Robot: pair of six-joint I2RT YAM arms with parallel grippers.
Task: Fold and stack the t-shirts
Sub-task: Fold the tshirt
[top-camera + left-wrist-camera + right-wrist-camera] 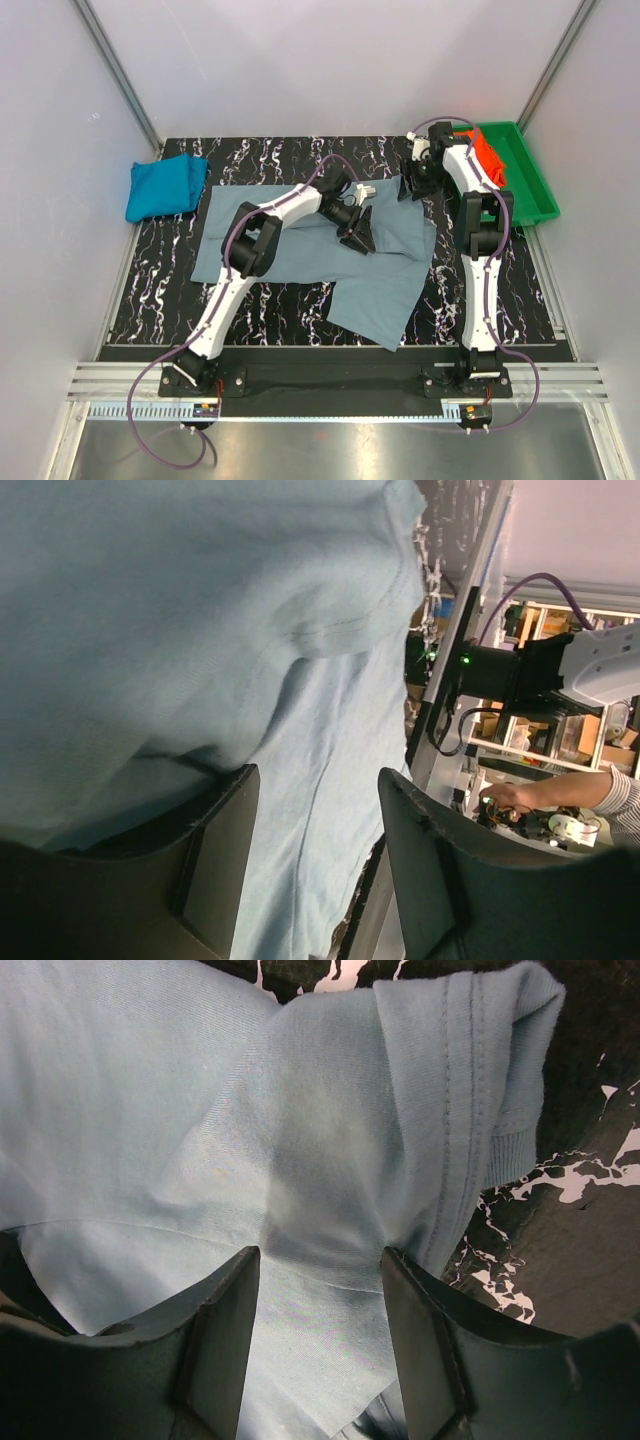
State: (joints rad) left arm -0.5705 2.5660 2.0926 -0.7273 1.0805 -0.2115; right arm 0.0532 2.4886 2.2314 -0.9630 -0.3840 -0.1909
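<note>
Overhead only, teal shirt (165, 188), orange shirt (490, 155); both jaws spread over grey-blue shirt (380, 290).

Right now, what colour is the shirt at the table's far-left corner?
The shirt is bright teal-blue, seen best in the top external view.

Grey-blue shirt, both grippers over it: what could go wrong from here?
1. Right gripper sits by the folded-over hem; it may catch only that edge and slip.
2. Left gripper is over raised, folded mid-cloth of the grey-blue shirt; a pinch there could bunch it and skew the fold.
</note>
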